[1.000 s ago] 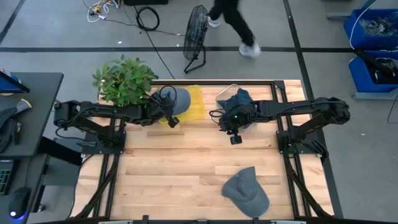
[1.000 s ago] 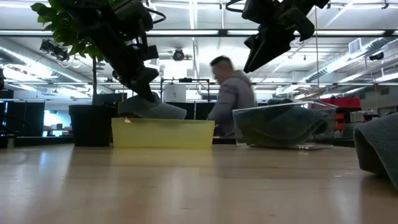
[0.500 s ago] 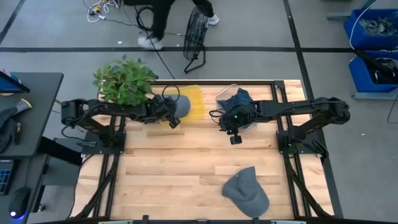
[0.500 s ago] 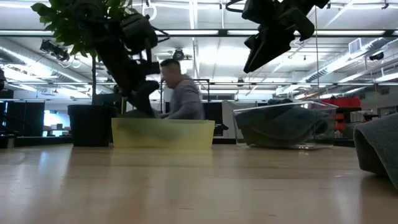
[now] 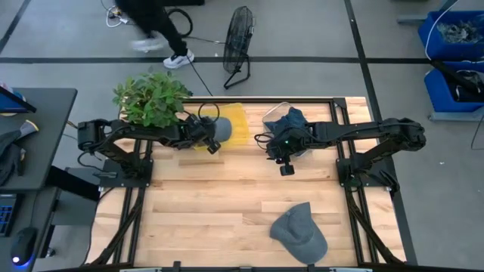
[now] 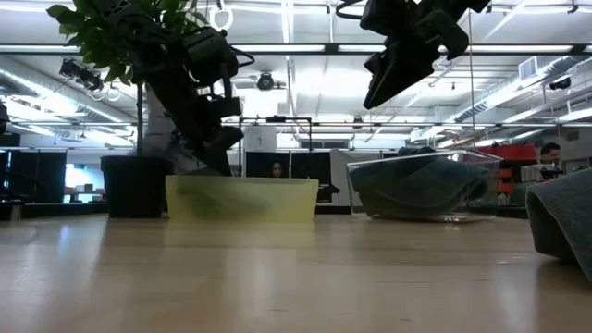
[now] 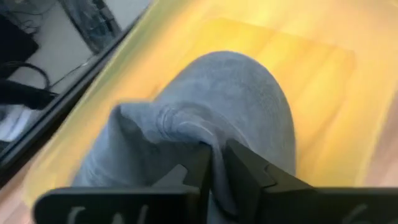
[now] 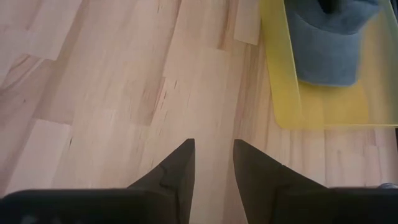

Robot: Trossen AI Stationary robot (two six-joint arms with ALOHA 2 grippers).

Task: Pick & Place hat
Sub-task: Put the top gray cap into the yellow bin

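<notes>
A grey hat point(image 5: 222, 128) lies inside the yellow bin point(image 5: 239, 121) at the table's far edge, and it also shows in the right wrist view point(image 8: 329, 46). My left gripper point(image 5: 211, 143) reaches into the bin's near left part and is starting to open on the hat point(image 7: 249, 106). In the low view the gripper point(image 6: 218, 159) dips behind the bin's wall point(image 6: 242, 199). My right gripper point(image 5: 286, 168) hangs open above bare table, just in front of the clear bin point(image 5: 287, 121), touching nothing point(image 8: 213, 149). My left gripper has a raised fold of the hat's cloth point(image 7: 186, 127) between its two fingers, at the hat's nearer end. The fingers come from the table's left, slanting down. The rest of the hat spreads out beyond them inside the yellow bin point(image 7: 323, 74), below its rim.
The clear bin point(image 6: 425, 185) holds dark hats. A second grey hat point(image 5: 300, 230) lies on the table near its near right edge point(image 6: 564, 222). A potted plant point(image 5: 151, 98) stands at the far left corner, beside my left arm. A person moves on the floor beyond the table.
My left gripper has moved down and a little toward the far edge, carrying the hat from above the yellow bin's rim down into the bin; it has started to open on the hat. The right arm has kept still. A person has walked leftward behind the table.
</notes>
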